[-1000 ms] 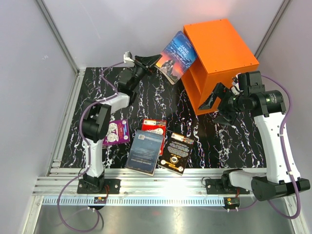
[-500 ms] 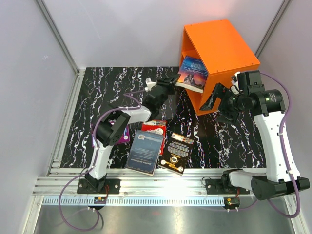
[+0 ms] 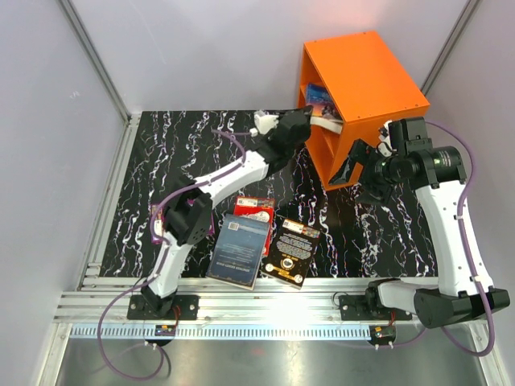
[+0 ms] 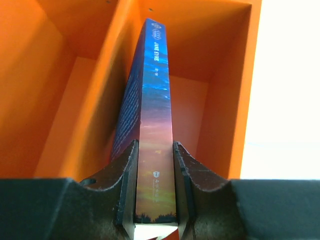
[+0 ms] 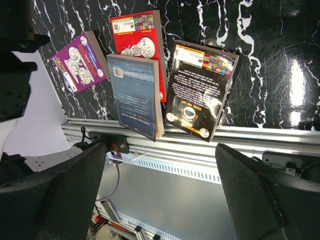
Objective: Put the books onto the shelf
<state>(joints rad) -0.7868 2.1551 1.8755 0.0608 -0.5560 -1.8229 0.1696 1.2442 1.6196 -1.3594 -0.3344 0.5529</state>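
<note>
The orange shelf point(image 3: 366, 76) stands at the back right, its opening facing left. My left gripper point(image 3: 299, 127) is at that opening, shut on the spine of the blue-orange book point(image 3: 320, 100). In the left wrist view this book point(image 4: 156, 100) stands on edge between my left gripper's point(image 4: 155, 155) fingers, reaching into a compartment beside the shelf's middle board point(image 4: 95, 100). A grey-blue book point(image 3: 239, 249), a red-and-white book point(image 3: 256, 207) and a black book point(image 3: 291, 251) lie on the table's front. My right gripper point(image 3: 360, 165) hangs open and holds nothing in front of the shelf.
A purple book point(image 5: 80, 62) lies left of the grey-blue book point(image 5: 136, 95), mostly hidden behind the left arm in the top view. The black book point(image 5: 200, 90) overhangs the aluminium rail point(image 3: 265, 293) at the table's near edge. Grey walls close in the table.
My left arm has swung right with the blue-orange book, from the air left of the shelf into the shelf's opening. The right arm has barely moved.
</note>
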